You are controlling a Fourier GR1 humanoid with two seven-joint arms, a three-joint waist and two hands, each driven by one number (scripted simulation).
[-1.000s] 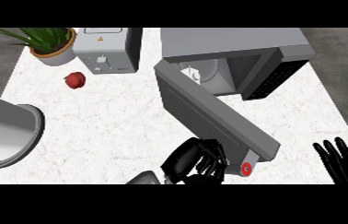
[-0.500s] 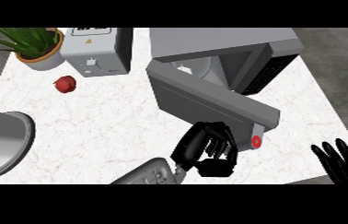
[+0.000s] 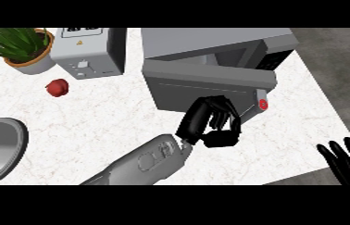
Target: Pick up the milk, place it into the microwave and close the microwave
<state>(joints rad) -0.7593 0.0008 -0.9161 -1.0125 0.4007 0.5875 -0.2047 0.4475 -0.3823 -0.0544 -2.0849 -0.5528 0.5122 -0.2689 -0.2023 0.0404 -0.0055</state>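
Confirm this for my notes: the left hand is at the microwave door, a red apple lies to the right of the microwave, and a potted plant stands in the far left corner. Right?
Not quite. In the head view the red apple lies left of the microwave, in front of the toaster. The left hand is at the microwave door, and the potted plant stands far left.

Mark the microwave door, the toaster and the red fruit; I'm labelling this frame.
microwave door (image 3: 205,87): head view, grey front panel.
toaster (image 3: 80,50): head view, its top face.
red fruit (image 3: 57,87): head view, centre of its body.
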